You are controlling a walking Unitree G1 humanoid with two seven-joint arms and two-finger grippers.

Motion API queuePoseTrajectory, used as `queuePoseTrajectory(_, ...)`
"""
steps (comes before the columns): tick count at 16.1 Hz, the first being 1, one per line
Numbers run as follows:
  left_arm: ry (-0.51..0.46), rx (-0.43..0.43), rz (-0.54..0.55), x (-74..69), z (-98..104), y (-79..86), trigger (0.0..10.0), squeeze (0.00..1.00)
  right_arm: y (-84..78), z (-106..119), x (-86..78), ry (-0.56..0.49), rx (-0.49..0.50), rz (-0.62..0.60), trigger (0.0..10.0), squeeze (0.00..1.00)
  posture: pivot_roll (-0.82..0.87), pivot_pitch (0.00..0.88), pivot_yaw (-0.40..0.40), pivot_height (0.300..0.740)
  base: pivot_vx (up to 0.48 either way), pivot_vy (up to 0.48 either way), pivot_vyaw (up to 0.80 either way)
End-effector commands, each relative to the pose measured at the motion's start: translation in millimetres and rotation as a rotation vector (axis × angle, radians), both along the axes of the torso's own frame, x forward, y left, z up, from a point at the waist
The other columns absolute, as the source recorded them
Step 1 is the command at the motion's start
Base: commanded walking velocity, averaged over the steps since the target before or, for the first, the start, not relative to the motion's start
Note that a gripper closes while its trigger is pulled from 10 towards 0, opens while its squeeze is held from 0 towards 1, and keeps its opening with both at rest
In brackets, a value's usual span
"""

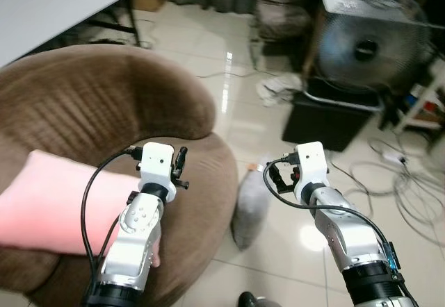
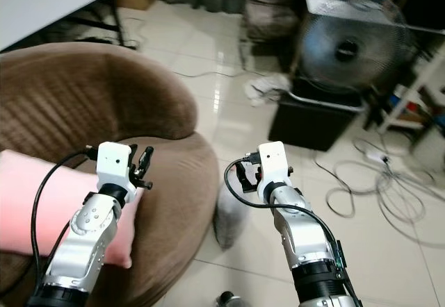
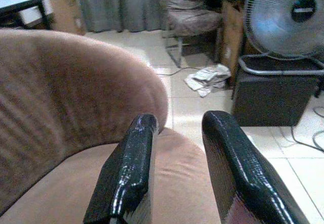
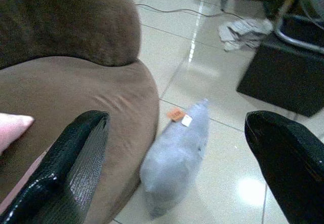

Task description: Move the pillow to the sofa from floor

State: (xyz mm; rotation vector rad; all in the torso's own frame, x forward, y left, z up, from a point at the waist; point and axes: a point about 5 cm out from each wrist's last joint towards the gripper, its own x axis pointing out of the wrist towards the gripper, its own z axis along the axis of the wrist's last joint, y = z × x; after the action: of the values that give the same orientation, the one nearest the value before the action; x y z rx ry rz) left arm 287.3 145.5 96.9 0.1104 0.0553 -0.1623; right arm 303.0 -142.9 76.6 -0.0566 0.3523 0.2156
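A grey pillow [image 1: 250, 206] lies on the tiled floor, leaning against the front of the round brown sofa [image 1: 90, 105]. It carries a small orange tag [image 4: 176, 114]. A pink pillow [image 1: 55, 206] rests on the sofa seat at the left, partly behind my left arm. My left gripper [image 3: 177, 176] hovers over the seat with its fingers apart and nothing between them. My right gripper [image 4: 177, 163] hangs above the grey pillow [image 4: 174, 160], open wide and not touching it.
A fan [image 1: 372, 43] sits on a black box [image 1: 330, 119] on the floor ahead to the right, with loose cables [image 1: 407, 182] beside it. Crumpled cloth [image 1: 278, 88] lies on the tiles. A white table [image 1: 49, 5] stands behind the sofa.
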Motion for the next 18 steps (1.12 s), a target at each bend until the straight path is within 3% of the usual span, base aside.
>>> queuePoseTrajectory(1, -0.040, 0.010, -0.030, 3.8, 9.1, -5.3, 10.0, 0.00, -4.0, 3.9, 2.2, -0.015, 0.000, -0.020, 10.0, 0.00, 0.10, 0.000, -0.003, 0.740, 0.000, 0.000, -0.80)
queuePoseTrajectory(4, -0.054, 0.011, -0.036, 6.0, 11.7, -4.0, 10.0, 0.00, -3.8, 3.9, 2.7, -0.017, 0.004, -0.027, 10.0, 0.00, 0.09, 0.000, 0.004, 0.740, 0.000, 0.000, -0.80)
queuePoseTrajectory(9, -0.062, 0.019, -0.045, 7.2, 13.4, -2.3, 10.0, 0.00, -0.6, 4.8, 5.0, -0.018, -0.001, -0.022, 10.0, 0.00, 0.10, 0.000, 0.004, 0.740, 0.000, -0.397, -0.80)
queuePoseTrajectory(16, -0.065, 0.029, -0.053, 6.9, 13.6, -0.7, 10.0, 0.00, 3.9, 2.3, 5.3, -0.009, -0.008, 0.001, 10.0, 0.00, 0.11, 0.000, 0.006, 0.740, 0.000, -0.429, 0.00)
queuePoseTrajectory(18, -0.056, -0.017, -0.051, 7.1, 13.5, -0.8, 10.0, 0.00, 3.8, 2.2, 5.5, -0.010, -0.008, 0.000, 10.0, 0.00, 0.11, 0.000, 0.006, 0.740, 0.000, 0.238, 0.00)
